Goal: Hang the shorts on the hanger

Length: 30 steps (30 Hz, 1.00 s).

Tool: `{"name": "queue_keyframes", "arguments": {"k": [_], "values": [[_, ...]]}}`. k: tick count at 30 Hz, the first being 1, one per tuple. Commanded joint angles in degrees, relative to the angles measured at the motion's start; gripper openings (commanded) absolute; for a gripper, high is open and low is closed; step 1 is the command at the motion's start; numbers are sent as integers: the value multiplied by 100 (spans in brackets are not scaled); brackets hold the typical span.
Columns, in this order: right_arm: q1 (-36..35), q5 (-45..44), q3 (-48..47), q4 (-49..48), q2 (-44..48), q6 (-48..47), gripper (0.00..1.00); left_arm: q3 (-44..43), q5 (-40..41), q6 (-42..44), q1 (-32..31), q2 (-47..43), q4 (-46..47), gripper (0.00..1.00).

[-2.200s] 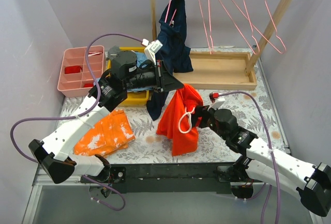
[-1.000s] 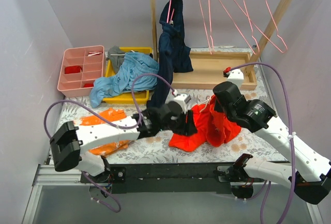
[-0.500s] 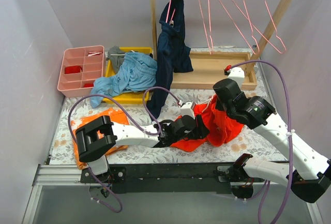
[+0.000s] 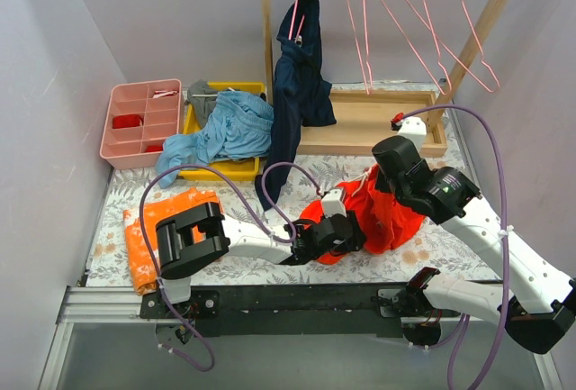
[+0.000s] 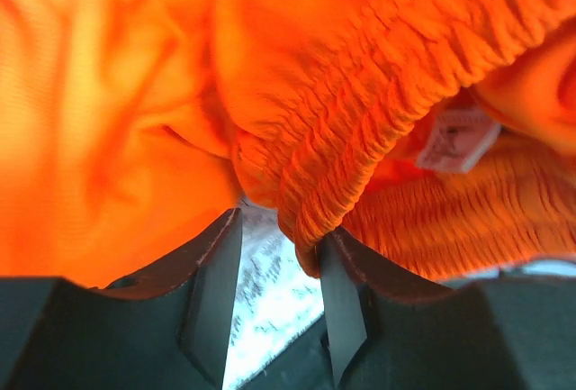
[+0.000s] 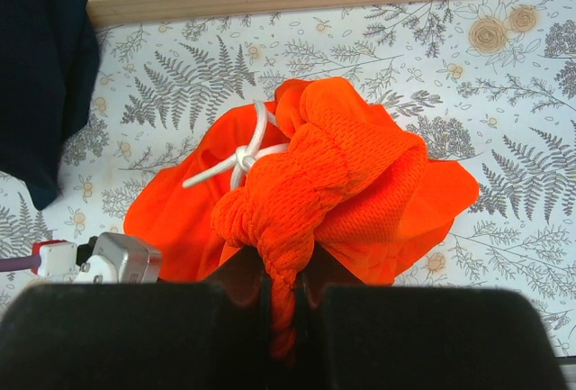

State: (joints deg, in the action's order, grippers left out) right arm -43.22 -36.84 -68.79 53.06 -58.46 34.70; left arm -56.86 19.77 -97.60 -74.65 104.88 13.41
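The red-orange shorts (image 4: 396, 214) lie bunched on the floral tabletop, with a white drawstring showing (image 6: 243, 158). My right gripper (image 4: 382, 183) is over them, shut (image 6: 281, 273) on a twisted fold of mesh fabric. My left gripper (image 4: 351, 228) reaches low from the left to the shorts' near edge. Its jaws stand open (image 5: 281, 228), with bare table between them and the elastic waistband (image 5: 360, 138) resting against the right fingertip. Several pink wire hangers (image 4: 396, 12) hang on the wooden rack at the back, apart from both grippers.
A navy garment (image 4: 301, 66) hangs from a hanger on the rack's left post. The rack's wooden base (image 4: 378, 124) lies behind the shorts. A yellow bin (image 4: 220, 172) holds a blue garment (image 4: 225, 129), beside a pink compartment tray (image 4: 144, 120). A splotched orange garment (image 4: 148, 228) lies front left.
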Motion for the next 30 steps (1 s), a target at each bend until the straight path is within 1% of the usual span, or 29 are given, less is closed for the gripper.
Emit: {"name": "queue_keyframes", "arguments": {"k": [1, 2, 4, 6, 7, 9, 10, 11, 12, 14, 15, 17, 18, 19, 20, 21, 23, 24, 26, 27, 30], "values": [[33, -25, -90, -199, 133, 81, 1, -176, 790, 39, -5, -29, 171, 35], [33, -16, -64, -217, 150, 90, 1, -211, 931, 92, 12, 23, 171, 34], [33, 36, -46, -252, 159, 72, 1, -142, 967, 188, 108, 15, 381, 26], [42, 19, -73, -182, 124, 81, 1, -1, 967, 207, 231, -204, 435, 13], [42, -33, -73, -138, 124, 98, 1, 121, 1002, 207, 380, -335, 304, 0], [51, -25, 23, -138, 176, 72, 1, 332, 1309, 215, 643, -1063, -195, 0], [59, 27, 76, -155, 194, 29, 1, 647, 1388, 302, 741, -1362, -346, 0], [68, 63, 146, -208, 212, 28, 1, 754, 1450, 347, 855, -1739, -565, 0], [77, 124, 365, -252, 264, 11, 2, 834, 1546, 469, 1073, -2369, -1133, 0], [94, 396, 655, -401, 300, 2, 6, 922, 1635, 610, 1224, -2945, -1803, 0], [86, 632, 805, -532, 300, 28, 9, 922, 1792, 724, 1303, -3373, -2398, 0], [86, 835, 1340, -682, 274, 159, 13, 905, 1890, 760, 1339, -3684, -2929, 0], [86, 1089, 1508, -909, 256, 195, 22, 922, 1951, 743, 1357, -3833, -3349, 0], [86, 1248, 1849, -1024, 230, 213, 24, 966, 1952, 717, 1357, -4070, -3484, 0], [86, 1363, 1965, -1095, 160, 274, 27, 1079, 1917, 699, 1366, -4185, -3590, 0], [86, 1581, 2071, -1252, 116, 353, 33, 1133, 1899, 699, 1383, -4265, -3721, 0], [86, 1758, 2300, -1455, 54, 389, 38, 1247, 1776, 629, 1392, -4380, -3819, 0], [86, 1898, 2344, -1543, 36, 389, 43, 1326, 1741, 620, 1392, -4380, -3872, 0], [68, 1944, 2397, -1632, -25, 406, 48, 1397, 1662, 593, 1392, -4362, -3890, 0], [68, 1961, 2406, -1649, -43, 406, 53, 1423, 1636, 593, 1401, -4362, -3890, 0], [7, 2118, 2537, -1755, -52, 362, 56, 1423, 1583, 619, 1401, -4353, -3872, 0]]}}
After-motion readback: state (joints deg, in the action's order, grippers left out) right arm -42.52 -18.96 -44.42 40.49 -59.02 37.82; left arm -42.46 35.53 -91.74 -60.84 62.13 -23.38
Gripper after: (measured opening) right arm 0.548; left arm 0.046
